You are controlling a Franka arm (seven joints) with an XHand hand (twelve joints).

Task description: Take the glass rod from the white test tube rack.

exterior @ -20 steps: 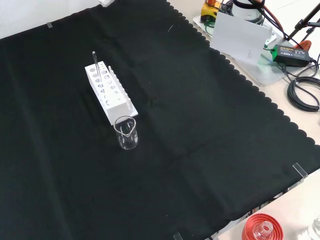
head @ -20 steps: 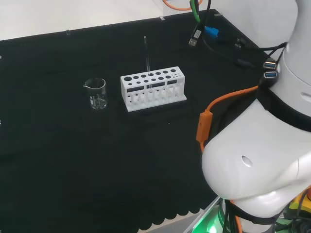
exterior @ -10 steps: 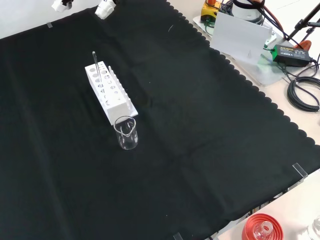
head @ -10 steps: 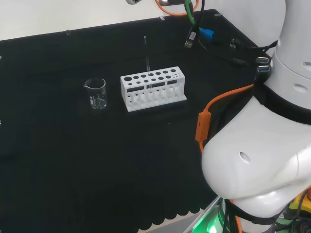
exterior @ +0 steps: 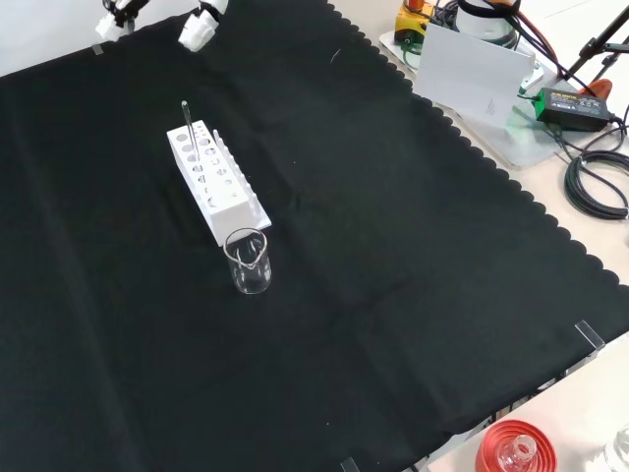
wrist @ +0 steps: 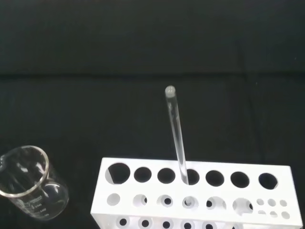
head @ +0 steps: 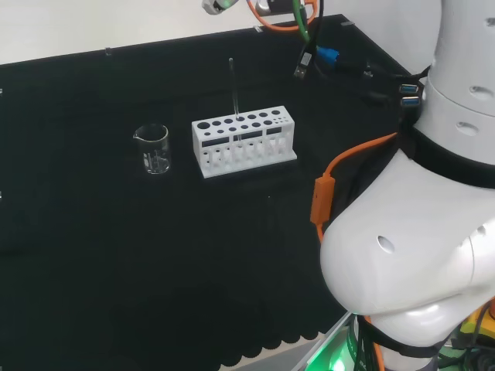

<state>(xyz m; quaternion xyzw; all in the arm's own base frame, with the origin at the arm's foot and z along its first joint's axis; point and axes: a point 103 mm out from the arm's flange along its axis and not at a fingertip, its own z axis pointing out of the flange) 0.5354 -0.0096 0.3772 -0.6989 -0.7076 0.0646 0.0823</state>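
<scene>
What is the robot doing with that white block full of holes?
It is going after the glass rod that stands upright in the rack. The hand is up near the far edge of the cloth in the front view and touches nothing yet. A beaker stands beside the rack.

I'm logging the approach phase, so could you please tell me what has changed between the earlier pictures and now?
The hand has come further into the front view from the top edge, down toward the white test tube rack; it has taken hold of nothing. The glass rod stands in the rack as before, and the beaker has not moved.
</scene>
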